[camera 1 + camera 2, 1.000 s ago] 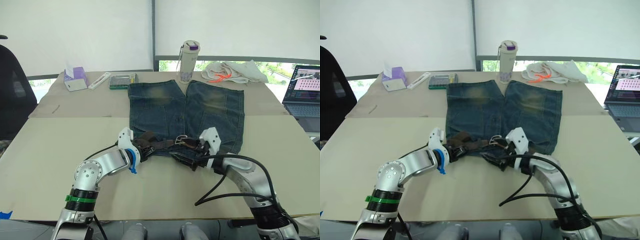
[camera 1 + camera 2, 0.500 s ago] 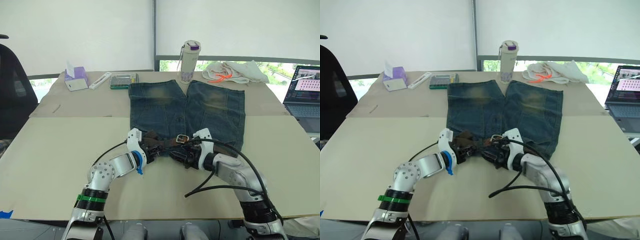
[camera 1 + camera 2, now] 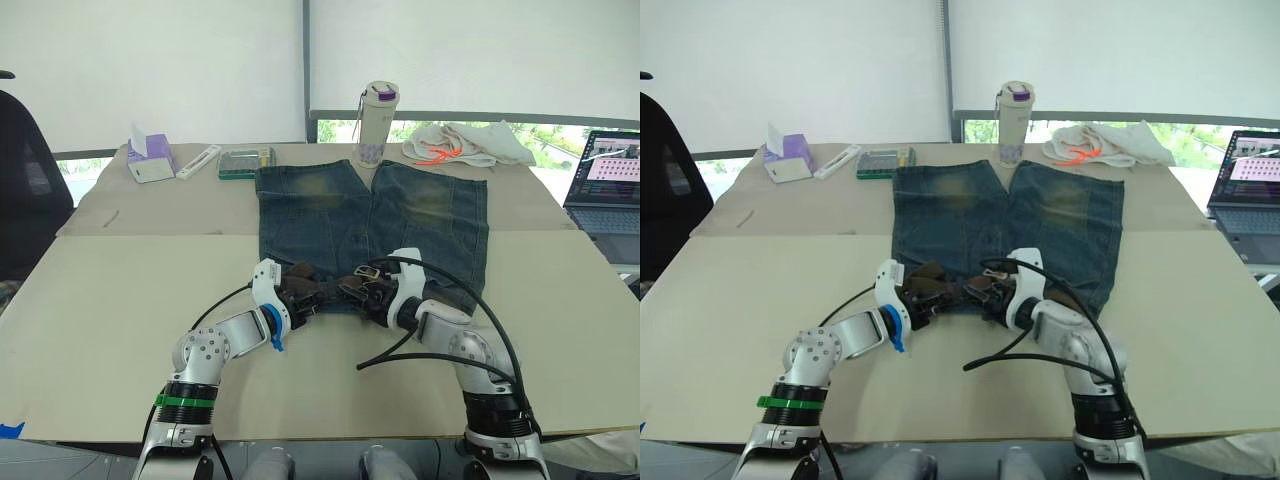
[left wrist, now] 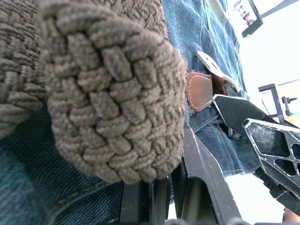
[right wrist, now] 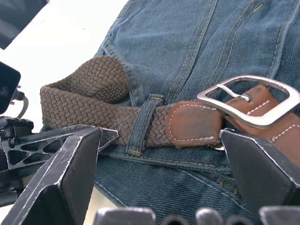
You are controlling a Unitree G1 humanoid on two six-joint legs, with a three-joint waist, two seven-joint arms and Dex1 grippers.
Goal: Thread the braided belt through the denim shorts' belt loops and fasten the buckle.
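Note:
The denim shorts lie flat on the table with the waistband toward me. Along that waistband runs the braided belt, passing under one of the belt loops. Its brown leather tip lies just short of the silver buckle. My left gripper is at the belt's folded left end and looks shut on it; the fold hides the pinch. My right gripper stands open, its fingers straddling the loop, tip and buckle from the near side.
Past the shorts stand a bottle and a white cloth with orange cord. A tissue box and a green box sit far left, a laptop at the right edge. A black cable loops beside my right arm.
My right gripper has slid left along the waistband to the buckle and leather tip. My left gripper moved slightly right, still at the belt's left end, so the two grippers are closer together.

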